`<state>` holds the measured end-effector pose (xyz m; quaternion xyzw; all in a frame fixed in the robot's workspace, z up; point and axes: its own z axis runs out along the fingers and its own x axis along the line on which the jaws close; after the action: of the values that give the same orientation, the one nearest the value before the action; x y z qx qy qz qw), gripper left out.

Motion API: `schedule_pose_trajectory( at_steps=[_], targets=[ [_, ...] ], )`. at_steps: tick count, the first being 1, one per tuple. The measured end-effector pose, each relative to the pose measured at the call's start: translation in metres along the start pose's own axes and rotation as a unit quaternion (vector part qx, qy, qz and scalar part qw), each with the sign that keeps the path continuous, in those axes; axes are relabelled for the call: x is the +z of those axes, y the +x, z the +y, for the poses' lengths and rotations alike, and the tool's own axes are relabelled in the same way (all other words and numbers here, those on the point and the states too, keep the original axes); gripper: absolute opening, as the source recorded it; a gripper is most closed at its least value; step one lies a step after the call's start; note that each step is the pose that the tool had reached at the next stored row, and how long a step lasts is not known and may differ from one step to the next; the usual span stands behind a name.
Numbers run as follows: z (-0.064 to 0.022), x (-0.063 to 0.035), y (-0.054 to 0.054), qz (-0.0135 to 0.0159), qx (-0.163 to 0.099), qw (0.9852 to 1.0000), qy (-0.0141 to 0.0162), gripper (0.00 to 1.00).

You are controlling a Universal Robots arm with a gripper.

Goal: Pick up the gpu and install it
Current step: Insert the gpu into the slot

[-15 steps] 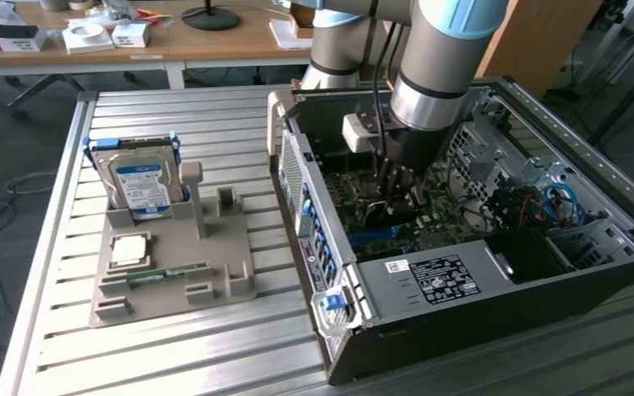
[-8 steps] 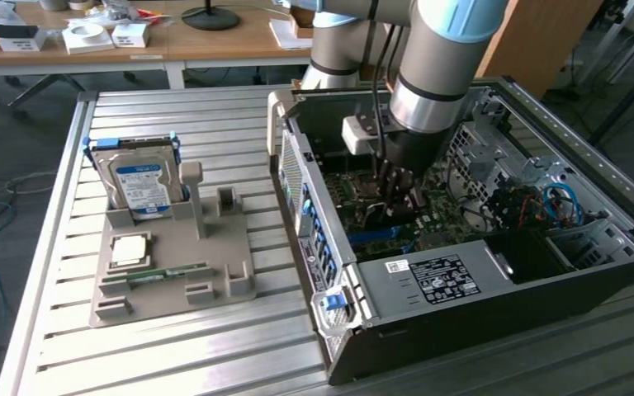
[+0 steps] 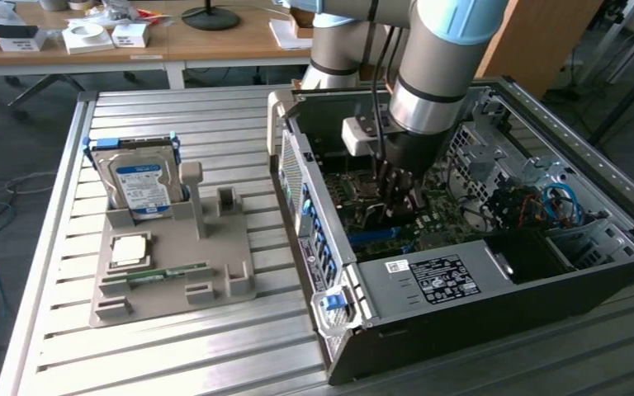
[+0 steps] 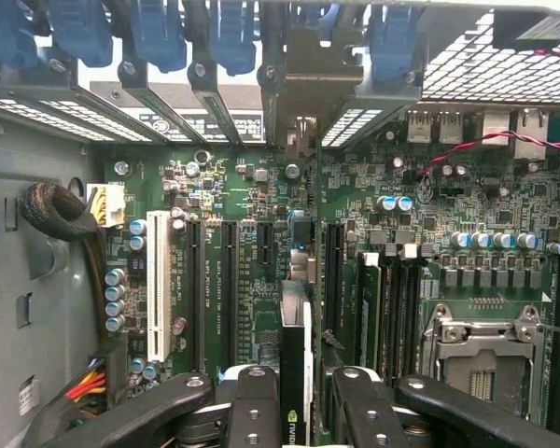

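Observation:
The gpu [image 4: 295, 373] is seen edge-on in the wrist view as a thin dark card with a green logo. It stands upright over the motherboard [image 4: 233, 187] between two long black slots. Its silver end bracket [image 4: 303, 89] reaches the rear slot openings of the case. My gripper [image 4: 303, 415] is shut on the card, one black finger [image 4: 252, 411] on each side. In the exterior view the gripper [image 3: 399, 198] is deep inside the open PC case [image 3: 428, 280], low over the board. Whether the card sits fully in a slot I cannot tell.
A white slot [image 4: 159, 271], a cable bundle [image 4: 61, 210] and the CPU socket [image 4: 481, 359] flank the card. On the slatted table, a grey fixture [image 3: 163, 280] holds a hard drive [image 3: 141, 186], a chip [image 3: 130, 247] and a RAM stick [image 3: 168, 274].

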<state>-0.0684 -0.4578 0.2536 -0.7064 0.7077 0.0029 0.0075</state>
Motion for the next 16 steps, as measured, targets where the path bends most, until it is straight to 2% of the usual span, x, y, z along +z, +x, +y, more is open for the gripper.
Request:
schedule_pose_trajectory(
  at_steps=[16],
  targets=[
    [0.0003,0.0011,0.0007,0.0001,0.004,1.0,0.0001,0.27]
  ],
)
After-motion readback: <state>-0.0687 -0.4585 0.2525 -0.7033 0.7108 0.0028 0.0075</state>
